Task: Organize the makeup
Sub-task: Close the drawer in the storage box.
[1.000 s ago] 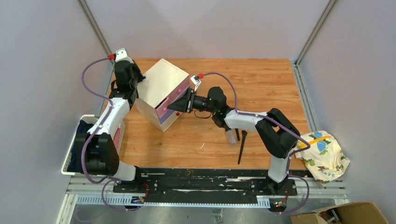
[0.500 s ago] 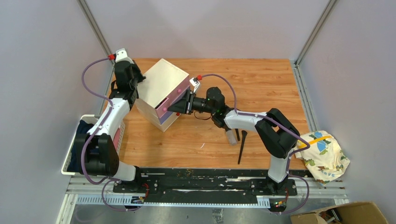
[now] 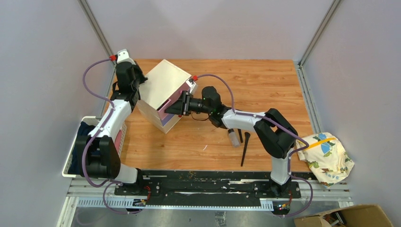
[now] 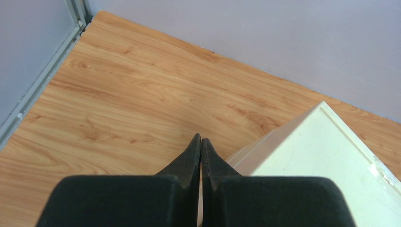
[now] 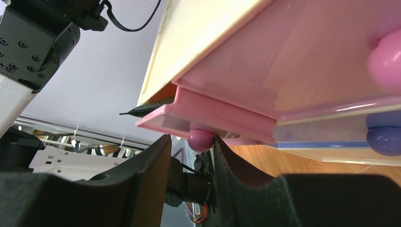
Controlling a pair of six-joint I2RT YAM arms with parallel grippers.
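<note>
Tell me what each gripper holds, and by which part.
Nothing is held. The right gripper straddles the pink drawer knob, gap on one side; left gripper is shut, empty.

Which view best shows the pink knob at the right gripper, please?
Right wrist: the knob sits inside the open right gripper, on a part-open drawer. The top view hides it behind that gripper; left wrist shows only the box's cream outside.
</note>
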